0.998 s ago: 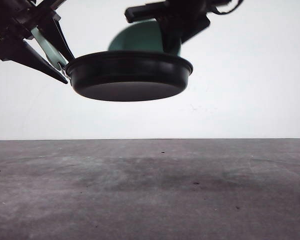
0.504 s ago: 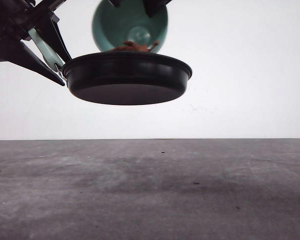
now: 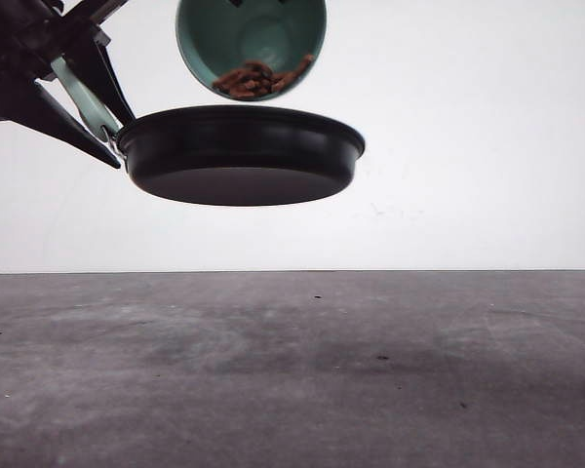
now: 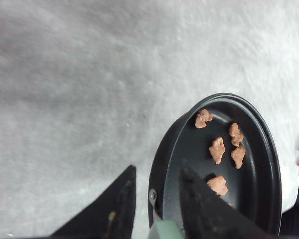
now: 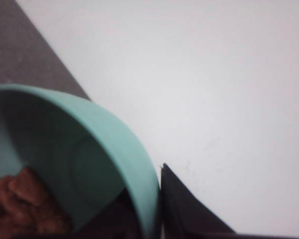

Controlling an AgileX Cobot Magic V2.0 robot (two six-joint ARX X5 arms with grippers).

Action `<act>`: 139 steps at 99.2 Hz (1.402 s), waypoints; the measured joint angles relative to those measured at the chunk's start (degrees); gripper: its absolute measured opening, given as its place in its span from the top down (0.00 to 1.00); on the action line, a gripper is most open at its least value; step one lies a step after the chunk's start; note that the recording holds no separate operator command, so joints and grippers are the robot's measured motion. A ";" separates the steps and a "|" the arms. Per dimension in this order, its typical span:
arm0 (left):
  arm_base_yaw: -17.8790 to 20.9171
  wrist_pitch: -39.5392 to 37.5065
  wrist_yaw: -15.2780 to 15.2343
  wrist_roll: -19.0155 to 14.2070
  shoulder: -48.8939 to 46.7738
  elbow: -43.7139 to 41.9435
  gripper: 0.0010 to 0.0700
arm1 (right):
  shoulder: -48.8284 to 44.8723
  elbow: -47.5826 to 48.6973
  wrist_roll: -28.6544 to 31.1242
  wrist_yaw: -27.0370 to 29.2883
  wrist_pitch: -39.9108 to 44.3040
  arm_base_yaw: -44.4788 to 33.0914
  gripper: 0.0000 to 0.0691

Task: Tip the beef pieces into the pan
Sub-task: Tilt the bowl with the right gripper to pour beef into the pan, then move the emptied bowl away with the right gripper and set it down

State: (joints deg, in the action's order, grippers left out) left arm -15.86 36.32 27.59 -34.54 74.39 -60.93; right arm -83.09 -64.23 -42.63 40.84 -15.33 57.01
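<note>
Two vessels hang in the air over the grey tabletop [image 3: 292, 370], stacked so that one can empty into the other: the pan [image 3: 242, 156] is held roughly level, well above the surface, and the teal bowl [image 3: 251, 47] is tipped steeply just above its far rim, mouth turned toward the front camera. That tilt has let the beef pieces [image 3: 258, 78] slide down to the bowl's lowest lip, at about 6 o'clock of its round opening, directly over the pan, so they should drop inside rather than on the tabletop. Some are already in: the left wrist view shows at least five chunks [image 4: 218, 149] scattered on the pan's black floor. The pour looks partway done, with a clump left in the bowl. The left hand [image 4: 154, 209] is narrowed onto the pan's mint handle [image 4: 164, 230], its dark fingers on either side of it at the pan's 9 o'clock edge in the front view. The right hand's finger [image 5: 189, 209] lies against the bowl's rim, and it evidently carries the bowl, though how wide it stands I cannot tell.
</note>
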 joint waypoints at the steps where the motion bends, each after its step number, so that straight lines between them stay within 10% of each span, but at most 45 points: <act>1: 0.11 -0.13 0.00 -0.02 0.00 0.00 0.83 | 0.00 0.00 -0.35 -0.20 -0.24 0.00 0.97; 105: 2.62 -1.36 -1.11 0.00 0.00 0.00 0.83 | 0.00 0.00 -20.92 -9.40 -15.39 0.37 0.97; 121: 2.60 -1.46 -1.09 0.00 0.00 0.00 0.83 | 0.31 0.00 -12.15 -7.26 -14.51 0.17 0.97; 139: 2.62 -1.92 -1.11 0.02 0.00 0.00 0.83 | 6.12 0.00 13.18 -12.07 0.59 -3.93 0.97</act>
State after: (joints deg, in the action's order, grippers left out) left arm -13.23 34.39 26.48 -34.52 74.39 -60.93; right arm -76.97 -64.23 -29.45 28.77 -14.74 53.08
